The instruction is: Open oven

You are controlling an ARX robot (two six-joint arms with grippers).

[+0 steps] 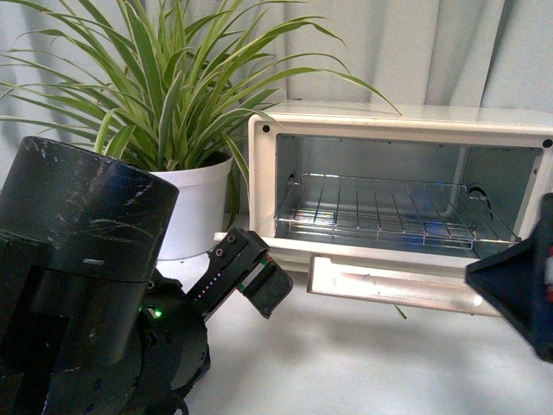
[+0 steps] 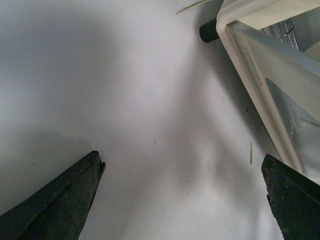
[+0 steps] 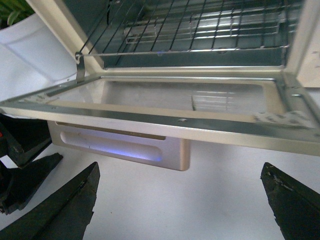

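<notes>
The oven (image 1: 397,130) sits in the right half of the front view, on the white worktop (image 1: 363,363), and it is open. Its door (image 1: 393,285) is partly lowered and slants out in front of the cavity, just below centre-right of the frame. Inside, the wire rack (image 1: 389,212) shows clearly against the shiny metal walls.

Over at upper left, a striped leafy plant (image 1: 173,78) stands in a white pot (image 1: 203,203), just beside the oven's near side wall.

The left arm fills the lower left corner of the front view. From the wrist camera, the left pincer (image 2: 182,165) is spread wide with nothing between its fingers, only bare worktop. It sits off the corner of the lowered door, close to one small black foot (image 2: 209,31).

The right pincer (image 3: 180,170) shows at the right edge of the front view. It is also spread wide and empty, low in front of the door, with the bar handle (image 3: 120,147) hanging under the door's front edge ahead of it. It touches nothing.
</notes>
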